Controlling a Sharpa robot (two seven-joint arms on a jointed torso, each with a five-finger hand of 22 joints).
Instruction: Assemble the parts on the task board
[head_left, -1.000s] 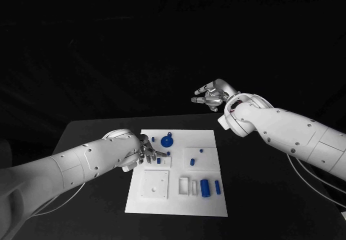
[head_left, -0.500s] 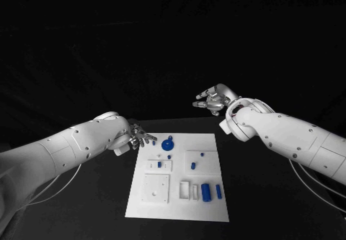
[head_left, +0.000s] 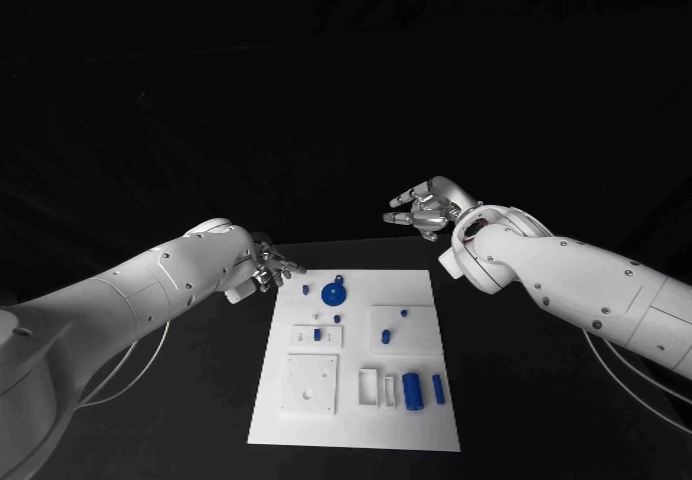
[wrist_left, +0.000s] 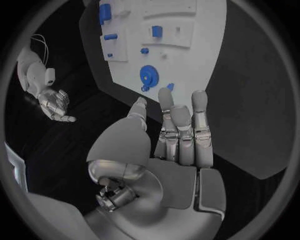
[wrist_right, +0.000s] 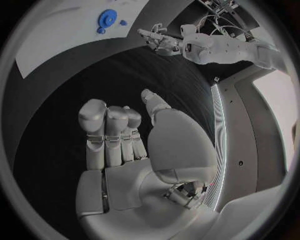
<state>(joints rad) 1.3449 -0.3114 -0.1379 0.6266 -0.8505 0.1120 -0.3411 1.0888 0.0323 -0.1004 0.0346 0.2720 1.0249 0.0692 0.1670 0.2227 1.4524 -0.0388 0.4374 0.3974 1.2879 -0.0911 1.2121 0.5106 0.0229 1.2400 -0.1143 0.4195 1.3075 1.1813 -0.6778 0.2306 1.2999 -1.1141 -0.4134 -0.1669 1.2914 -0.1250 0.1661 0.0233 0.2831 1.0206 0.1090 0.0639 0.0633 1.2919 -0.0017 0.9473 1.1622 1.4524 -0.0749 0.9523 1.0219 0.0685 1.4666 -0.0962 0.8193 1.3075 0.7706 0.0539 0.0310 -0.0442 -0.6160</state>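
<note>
Head view: left hand (head_left: 267, 268) empty with fingers spread, beside the white rectangular task board (head_left: 361, 400); right hand (head_left: 423, 211) empty, fingers apart, raised beyond it.

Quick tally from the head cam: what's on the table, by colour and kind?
Blue parts on the board, as far as the head view resolves them: 9 (a round disc, small studs such as, a thick cylinder, a slimmer pin)
White task board: 1
Silver hands, both holding nothing: 2 (left hand, right hand)
Total: 12
</note>
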